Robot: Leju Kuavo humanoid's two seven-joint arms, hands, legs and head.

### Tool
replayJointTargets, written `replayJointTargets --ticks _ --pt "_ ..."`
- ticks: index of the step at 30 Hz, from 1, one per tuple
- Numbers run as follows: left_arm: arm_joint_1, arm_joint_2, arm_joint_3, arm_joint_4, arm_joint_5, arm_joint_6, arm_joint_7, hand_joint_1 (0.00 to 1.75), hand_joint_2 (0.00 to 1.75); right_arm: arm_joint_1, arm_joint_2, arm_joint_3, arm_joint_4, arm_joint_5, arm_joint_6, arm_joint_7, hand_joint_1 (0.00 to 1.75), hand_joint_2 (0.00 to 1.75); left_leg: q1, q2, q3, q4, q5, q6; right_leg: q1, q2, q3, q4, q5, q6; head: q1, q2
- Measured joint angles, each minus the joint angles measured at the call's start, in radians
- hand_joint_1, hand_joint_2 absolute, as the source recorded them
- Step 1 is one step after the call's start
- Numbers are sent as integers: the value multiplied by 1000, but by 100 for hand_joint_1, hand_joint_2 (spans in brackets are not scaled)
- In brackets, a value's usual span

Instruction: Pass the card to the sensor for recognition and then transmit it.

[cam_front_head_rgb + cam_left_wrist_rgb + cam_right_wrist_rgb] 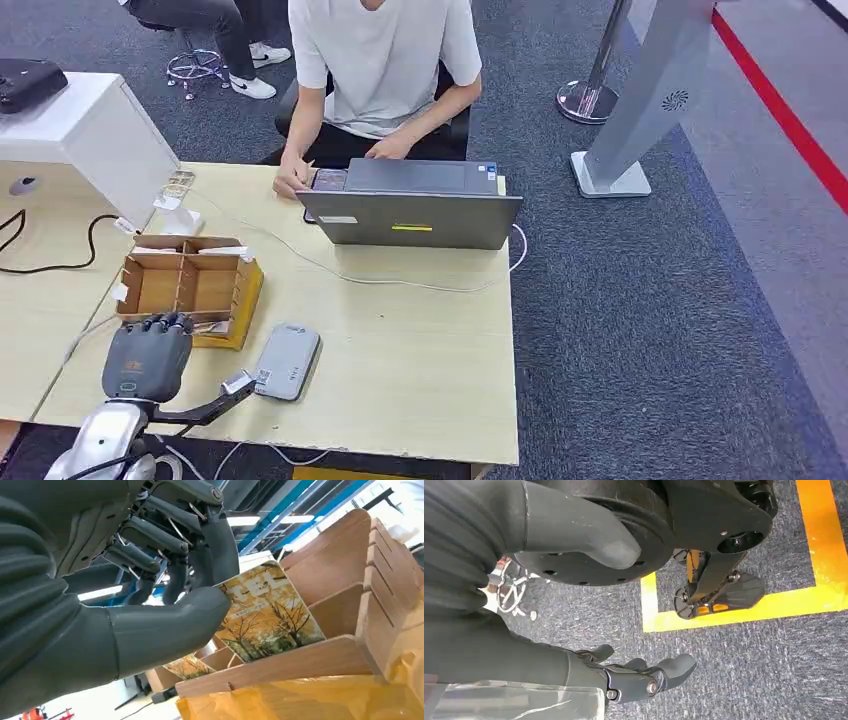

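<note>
Down in the lower left of your head view, the left hand (147, 357) sits at the near edge of a wooden divided box (190, 285) on the pale table (400, 350). Your left wrist view shows that hand (150, 605) pinching a card (265, 612), printed with yellow autumn trees, between the thick thumb and the darker fingers (220, 540); the card's lower part stands inside the box (350, 610), behind its front wall. Another card with similar artwork (189, 666) lies lower in the box.

Just right of the left hand in the head view, a flat grey sensor device (286, 360) lies on the table. At upper centre, a person in a white shirt (385, 60) sits at a grey laptop (410, 205).

Your right wrist view shows the right hand (644, 675) hanging over grey carpet (749, 670) with yellow floor tape (734, 612), its fingers loosely curved and apart, holding nothing.
</note>
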Motion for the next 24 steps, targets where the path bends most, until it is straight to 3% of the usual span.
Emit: replayJointTargets --ticks 10,16,24 --pt "14 -10 0 -22 -21 79 -3 175 175 0 0 2 0 -21 -3 -5 0 175 0 0 0 0 0 0 0 0 0 0 0 0 0 0" --pt "49 -26 -13 -185 -21 89 -22 175 175 1 0 2 0 -47 -9 -8 0 175 0 0 0 0 0 0 0 0 0 0 0 0 0 0" --pt "44 -25 -79 -393 -24 90 -29 175 175 -7 13 2 -1 -70 -70 3 0 175 0 0 0 0 0 0 0 -1 0 0 0 0 0 0"
